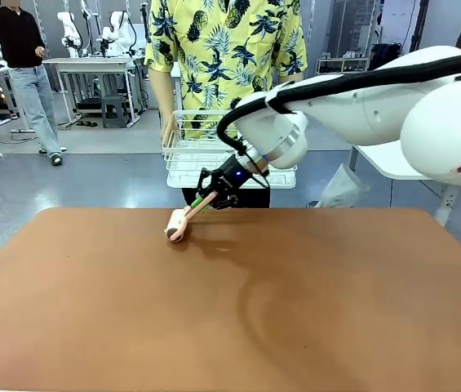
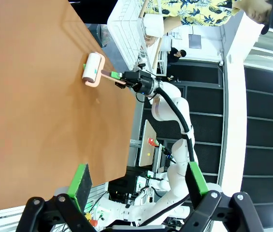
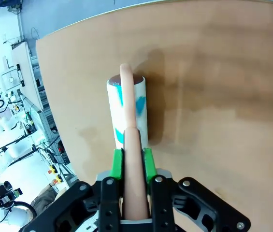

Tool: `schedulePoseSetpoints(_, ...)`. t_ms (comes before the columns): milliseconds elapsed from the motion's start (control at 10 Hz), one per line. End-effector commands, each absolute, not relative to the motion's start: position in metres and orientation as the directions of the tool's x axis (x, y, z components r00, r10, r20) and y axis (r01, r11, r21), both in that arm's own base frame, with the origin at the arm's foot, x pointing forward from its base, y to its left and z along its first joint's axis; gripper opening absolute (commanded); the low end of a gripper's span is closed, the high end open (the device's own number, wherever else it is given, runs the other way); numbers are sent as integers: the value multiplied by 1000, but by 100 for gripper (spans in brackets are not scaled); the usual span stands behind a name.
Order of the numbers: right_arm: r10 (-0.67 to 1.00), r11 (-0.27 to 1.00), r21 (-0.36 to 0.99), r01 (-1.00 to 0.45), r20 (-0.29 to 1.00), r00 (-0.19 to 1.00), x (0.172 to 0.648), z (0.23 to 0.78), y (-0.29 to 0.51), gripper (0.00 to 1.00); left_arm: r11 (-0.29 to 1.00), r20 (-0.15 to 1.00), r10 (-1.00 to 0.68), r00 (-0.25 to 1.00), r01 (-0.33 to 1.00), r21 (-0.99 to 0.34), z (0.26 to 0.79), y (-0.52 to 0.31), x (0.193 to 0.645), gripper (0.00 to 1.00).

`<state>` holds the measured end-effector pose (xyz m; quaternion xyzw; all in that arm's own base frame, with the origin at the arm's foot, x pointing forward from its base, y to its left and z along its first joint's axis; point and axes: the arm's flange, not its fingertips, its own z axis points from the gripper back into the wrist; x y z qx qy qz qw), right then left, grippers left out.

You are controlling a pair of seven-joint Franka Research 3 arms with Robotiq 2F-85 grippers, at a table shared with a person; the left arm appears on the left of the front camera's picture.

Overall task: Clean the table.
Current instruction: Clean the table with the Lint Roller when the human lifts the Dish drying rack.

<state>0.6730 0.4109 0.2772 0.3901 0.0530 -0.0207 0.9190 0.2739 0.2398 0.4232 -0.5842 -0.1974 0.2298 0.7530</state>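
R gripper (image 1: 214, 194) is clamped tight on the pink handle (image 3: 134, 145) of a lint roller (image 1: 176, 225). Roll end's down on the table (image 1: 312, 310), near its far edge, a bit left of center. L gripper (image 2: 138, 182) is spread wide w/ nothing in it.

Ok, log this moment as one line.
right gripper: shut on lint roller handle | roll: on table, far side | left gripper: open, empty | person: behind dish rack
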Motion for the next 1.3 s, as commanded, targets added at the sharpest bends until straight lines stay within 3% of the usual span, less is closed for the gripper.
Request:
schedulePoseSetpoints(0, 103, 761, 646, 60, -212, 972, 645, 243, 466, 21, 211, 40, 567, 823, -98, -972, 423, 242, 270, 100)
schedulePoseSetpoints(700, 89, 729, 684, 25, -131, 987, 639, 259, 498, 21, 211, 40, 567, 823, -98, -972, 423, 242, 270, 100)
schedulePoseSetpoints(900, 91, 693, 721, -2, -85, 992, 642, 294, 483, 21, 211, 40, 567, 823, -98, -972, 423, 242, 270, 100)
schedulePoseSetpoints(1200, 154, 674, 725, -144, 52, 987, 612, 389, 428, 21, 211, 40, 567, 823, -98, -972, 423, 242, 270, 100)
